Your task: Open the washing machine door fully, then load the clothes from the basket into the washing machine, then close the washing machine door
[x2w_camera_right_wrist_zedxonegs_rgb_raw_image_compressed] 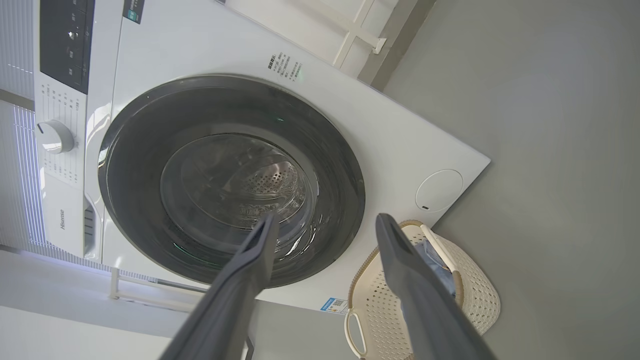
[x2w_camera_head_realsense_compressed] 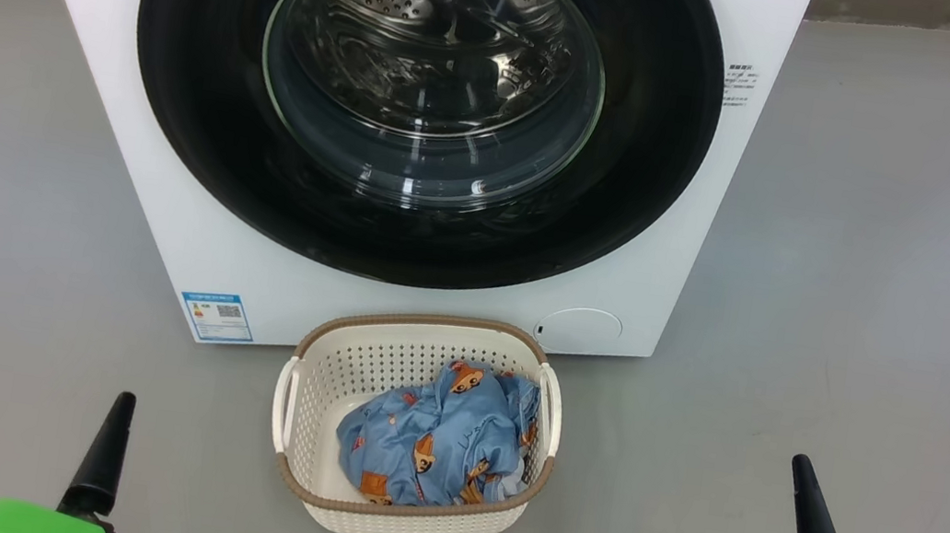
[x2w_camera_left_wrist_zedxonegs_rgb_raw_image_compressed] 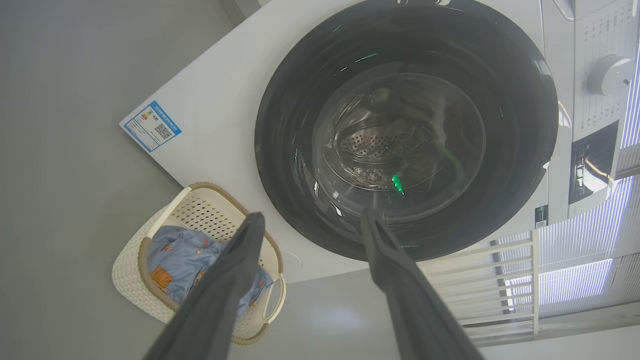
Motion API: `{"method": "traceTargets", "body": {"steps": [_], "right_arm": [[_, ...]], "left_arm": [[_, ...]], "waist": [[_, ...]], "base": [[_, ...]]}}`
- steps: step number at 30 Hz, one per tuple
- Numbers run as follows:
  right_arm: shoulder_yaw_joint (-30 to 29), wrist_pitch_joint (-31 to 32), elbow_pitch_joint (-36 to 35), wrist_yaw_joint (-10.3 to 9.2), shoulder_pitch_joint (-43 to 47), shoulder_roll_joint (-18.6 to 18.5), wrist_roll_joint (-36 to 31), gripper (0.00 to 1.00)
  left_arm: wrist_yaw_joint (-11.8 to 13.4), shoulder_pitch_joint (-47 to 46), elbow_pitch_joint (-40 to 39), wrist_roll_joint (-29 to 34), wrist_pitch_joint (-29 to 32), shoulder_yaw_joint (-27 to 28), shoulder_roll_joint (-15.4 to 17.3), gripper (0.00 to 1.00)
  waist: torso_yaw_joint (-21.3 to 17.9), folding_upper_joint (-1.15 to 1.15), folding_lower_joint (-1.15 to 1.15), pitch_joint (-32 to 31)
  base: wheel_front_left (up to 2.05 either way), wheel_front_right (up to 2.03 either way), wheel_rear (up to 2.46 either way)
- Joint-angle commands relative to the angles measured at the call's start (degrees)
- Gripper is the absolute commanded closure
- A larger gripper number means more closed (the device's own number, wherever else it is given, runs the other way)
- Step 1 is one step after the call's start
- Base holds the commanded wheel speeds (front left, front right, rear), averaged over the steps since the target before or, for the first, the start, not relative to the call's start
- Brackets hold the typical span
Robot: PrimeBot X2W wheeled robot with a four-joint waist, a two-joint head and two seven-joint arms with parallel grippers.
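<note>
The white washing machine stands straight ahead. Its round black washing machine door lies flush against the front, and the steel drum shows through the glass bowl. On the floor in front of it sits the cream basket, holding the light blue clothes printed with orange-brown animals. My left gripper is open and empty, low and left of the basket; one dark finger shows in the head view. My right gripper is open and empty too, low on the right, with one finger in the head view.
Grey floor spreads to both sides of the machine and basket. A blue label sticker and a round white flap sit low on the machine's front. The control knob is at its top. A white railing stands beside the machine.
</note>
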Motion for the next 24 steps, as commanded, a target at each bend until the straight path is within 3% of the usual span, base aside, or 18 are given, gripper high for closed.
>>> {"method": "traceTargets", "body": {"steps": [1,24], "right_arm": [[0.7,-0.8,-1.9,-0.01,-2.9,-0.8,-2.6,0.00],[2.6,-4.5,-3.0,-0.02,-3.8,-1.3,-18.8,0.00]], "left_arm": [[-0.1,-2.7,-2.0,2.0,-0.9,0.6,1.6,0.00],[-0.2,-3.1,-2.9,14.7,-4.6,-1.1,4.2,0.00]], "waist": [[0.0,0.00,-0.01,-0.1],[-0.2,0.00,-0.01,-0.5]], "base": [[0.00,0.00,0.00],[0.00,0.00,0.00]]}}
